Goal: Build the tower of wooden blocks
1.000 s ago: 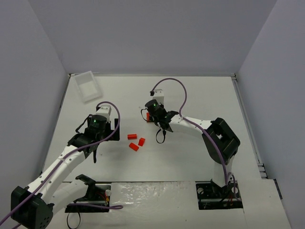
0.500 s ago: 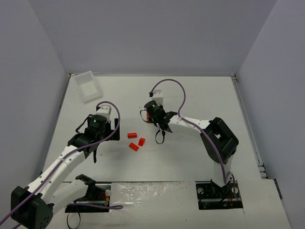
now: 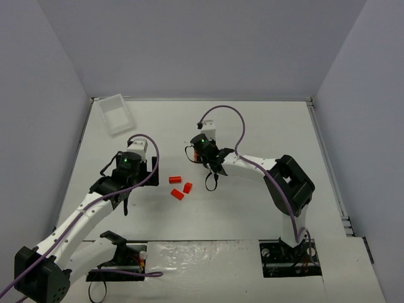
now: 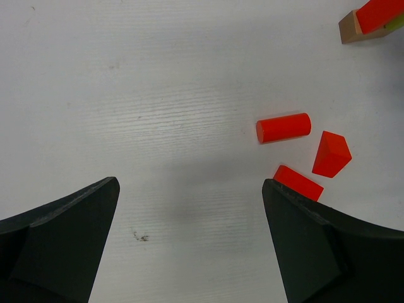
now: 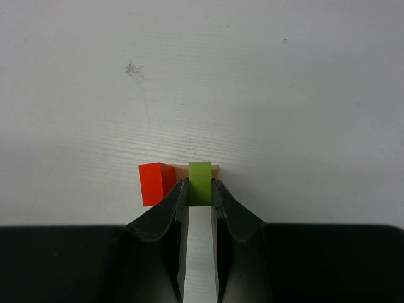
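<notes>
Right fingers clamp green block, likely seating it on tan base beside red block; left fingers spread wide, empty, near loose reds.

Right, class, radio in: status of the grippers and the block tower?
Left gripper open, empty. Right gripper shut on green block beside the tower's red block. Three red pieces loose. Nothing blocking.

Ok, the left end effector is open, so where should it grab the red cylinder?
Come straight down on the cylinder and close across its round sides, around the middle. It lies on its side, so it could roll. The wedge sits close by one end, leaving little finger room there. The flanks look freer.
</notes>
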